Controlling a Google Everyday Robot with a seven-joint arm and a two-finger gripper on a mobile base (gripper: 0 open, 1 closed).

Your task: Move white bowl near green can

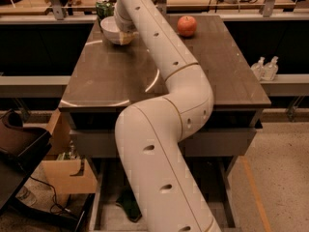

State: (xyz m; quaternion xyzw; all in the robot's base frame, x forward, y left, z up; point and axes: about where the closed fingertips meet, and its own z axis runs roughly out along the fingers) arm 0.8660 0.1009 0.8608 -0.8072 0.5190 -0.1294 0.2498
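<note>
The white bowl [111, 30] is at the far left of the table, just in front of the green can [103, 7] and almost touching it. My gripper [126, 34] is at the bowl's right rim, shut on the bowl, and mostly hidden behind my own arm. I cannot tell whether the bowl rests on the table or hangs just above it. Only the can's upper part shows behind the bowl.
A red apple [187, 26] sits at the far middle of the dark table [227, 71]. My arm crosses the table from the front edge to the far left. Two small bottles [265, 67] stand on a ledge to the right. A cardboard box [67, 170] is on the floor at left.
</note>
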